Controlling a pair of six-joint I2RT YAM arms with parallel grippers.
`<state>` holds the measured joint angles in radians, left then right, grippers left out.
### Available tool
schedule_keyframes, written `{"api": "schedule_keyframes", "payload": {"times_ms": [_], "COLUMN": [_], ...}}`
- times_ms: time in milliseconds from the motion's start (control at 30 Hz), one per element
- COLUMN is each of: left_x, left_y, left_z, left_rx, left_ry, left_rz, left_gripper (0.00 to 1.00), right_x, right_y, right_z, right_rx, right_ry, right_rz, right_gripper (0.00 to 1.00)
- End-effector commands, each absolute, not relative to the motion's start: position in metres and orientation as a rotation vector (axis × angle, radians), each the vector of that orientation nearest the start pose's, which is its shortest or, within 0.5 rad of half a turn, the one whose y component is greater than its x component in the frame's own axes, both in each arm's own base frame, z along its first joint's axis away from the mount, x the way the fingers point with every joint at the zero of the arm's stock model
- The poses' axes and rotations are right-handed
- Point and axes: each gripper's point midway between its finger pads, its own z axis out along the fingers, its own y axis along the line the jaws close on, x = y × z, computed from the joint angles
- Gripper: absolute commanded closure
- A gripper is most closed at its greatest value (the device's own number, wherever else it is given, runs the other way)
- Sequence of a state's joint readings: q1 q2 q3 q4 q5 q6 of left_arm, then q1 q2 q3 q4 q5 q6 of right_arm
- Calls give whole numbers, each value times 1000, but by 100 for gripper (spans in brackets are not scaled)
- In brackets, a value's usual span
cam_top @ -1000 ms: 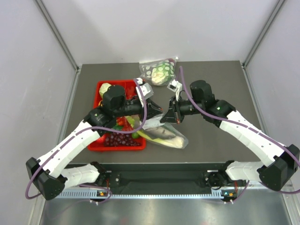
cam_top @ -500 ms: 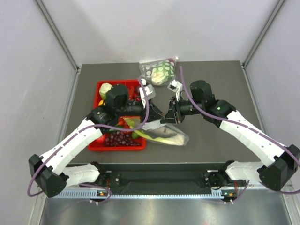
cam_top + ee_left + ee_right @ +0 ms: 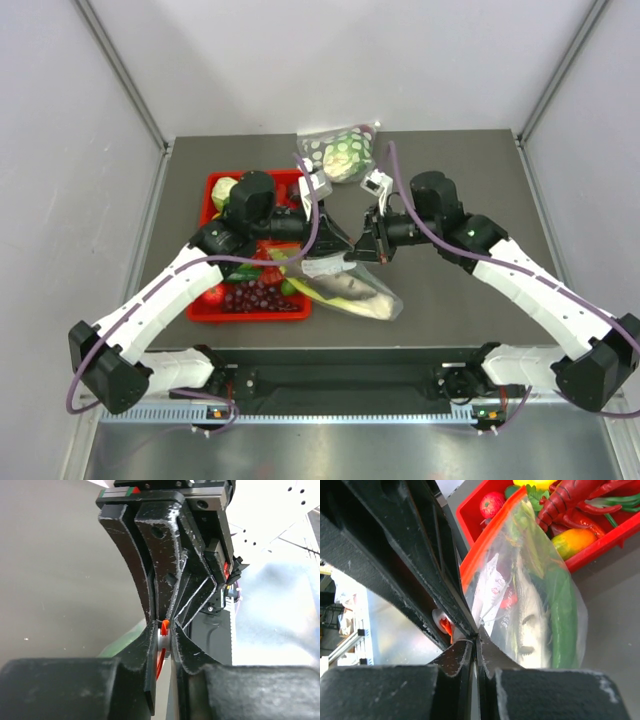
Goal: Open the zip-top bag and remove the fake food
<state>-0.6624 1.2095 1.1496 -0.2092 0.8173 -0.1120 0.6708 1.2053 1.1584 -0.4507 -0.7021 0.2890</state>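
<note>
Bright, even overhead light; soft shadows; near jaws blurred in wrist views; left view partly overexposed.

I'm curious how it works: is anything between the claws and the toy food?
Yes, the clear bag itself. The left gripper and right gripper both pinch its orange zip strip; the fish lies inside, behind plastic.

Seen from above, the left arm (image 3: 190, 275) covers part of the red tray (image 3: 250, 316) and the zip-top bag's (image 3: 362, 296) upper end.
</note>
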Motion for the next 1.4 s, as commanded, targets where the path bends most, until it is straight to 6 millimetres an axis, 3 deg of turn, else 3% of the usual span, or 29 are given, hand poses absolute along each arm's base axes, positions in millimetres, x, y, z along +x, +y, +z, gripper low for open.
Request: {"api": "schedule_keyframes", "payload": {"times_ms": [0, 33, 133, 233, 500, 1000, 1267, 1367], "left_x": [201, 202, 209, 212, 218, 208, 201, 198], "left_y": [-319, -317, -311, -308, -308, -315, -312, -312], "left_z": [334, 334, 331, 330, 337, 353, 348, 347], "left_rx": [1085, 1082, 1071, 1066, 1059, 1079, 1089, 1086], "left_ry": [1550, 1552, 1567, 1570, 1534, 1476, 1488, 1497], "left_rz": [-1273, -1266, -1241, -1237, -1241, -1369, -1435, -1466], "left_gripper": [78, 67, 53, 50, 50, 51, 59, 69], "right_x": [181, 182, 179, 177, 175, 176, 177, 178], "right_y": [302, 302, 299, 298, 299, 301, 302, 303], "right_z": [324, 322, 318, 317, 318, 306, 306, 306], "right_rx": [-901, -896, -887, -884, -893, -910, -911, -912], "right_ry": [1800, 1806, 1816, 1819, 1828, 1879, 1883, 1885], "right_rz": [1311, 1306, 1306, 1310, 1324, 1332, 1336, 1335], "right_gripper": [100, 100, 100, 100, 100, 100, 100, 100]}}
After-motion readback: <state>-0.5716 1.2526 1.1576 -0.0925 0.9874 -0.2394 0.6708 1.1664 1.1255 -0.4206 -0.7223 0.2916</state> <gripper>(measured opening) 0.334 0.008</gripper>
